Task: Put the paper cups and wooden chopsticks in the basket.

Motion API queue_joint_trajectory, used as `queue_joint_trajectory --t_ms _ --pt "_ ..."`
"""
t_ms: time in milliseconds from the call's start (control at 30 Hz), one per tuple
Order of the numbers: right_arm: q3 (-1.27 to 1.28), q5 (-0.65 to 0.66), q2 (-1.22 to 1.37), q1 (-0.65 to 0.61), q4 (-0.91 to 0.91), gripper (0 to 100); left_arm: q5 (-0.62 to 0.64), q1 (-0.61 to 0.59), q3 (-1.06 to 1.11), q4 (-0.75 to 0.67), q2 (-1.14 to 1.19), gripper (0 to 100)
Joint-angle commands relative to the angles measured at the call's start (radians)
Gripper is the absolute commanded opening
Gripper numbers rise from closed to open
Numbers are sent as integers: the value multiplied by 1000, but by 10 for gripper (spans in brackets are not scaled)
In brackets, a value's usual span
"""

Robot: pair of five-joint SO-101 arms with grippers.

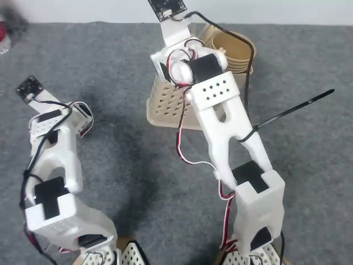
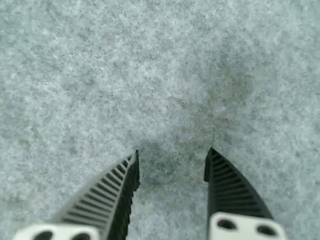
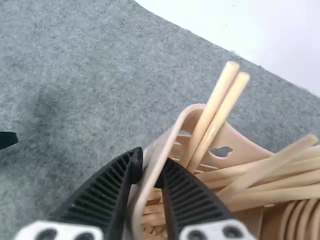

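Stretches the right arm forward over the basket (image 1: 165, 107), with the right gripper (image 3: 151, 159) pinched onto its rim, and holds the left arm bent at the side, left gripper (image 2: 173, 152) spread above bare grey mat (image 2: 150, 75). Found inside the basket: wooden chopsticks (image 3: 220, 105) leaning and crossed, beside nested paper cups (image 1: 234, 49). Hidden under the wrist in the high view: the pinched rim.

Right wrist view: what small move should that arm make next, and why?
Probably lift the right gripper straight up off the basket rim it straddles, since the wooden chopsticks and paper cups already sit inside.
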Motion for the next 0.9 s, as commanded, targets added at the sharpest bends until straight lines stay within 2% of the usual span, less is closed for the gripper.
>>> queue_joint_trajectory --t_ms 0,67,267,467,667,867 --pt "-57 -3 -18 -15 -25 10 -6 9 -8 -18 -49 209" --pt "-58 -3 -18 -15 -27 29 -6 9 -8 -18 -49 209" --pt "-57 -9 -19 -16 -21 220 -6 9 -8 -18 -49 209" --pt "-60 5 -25 -76 -16 221 -6 9 -8 -18 -49 209" --pt "-63 75 -51 -163 -1 221 -6 9 -8 -18 -49 209" --pt "-63 77 -150 -189 4 220 -6 9 -8 -18 -49 209"
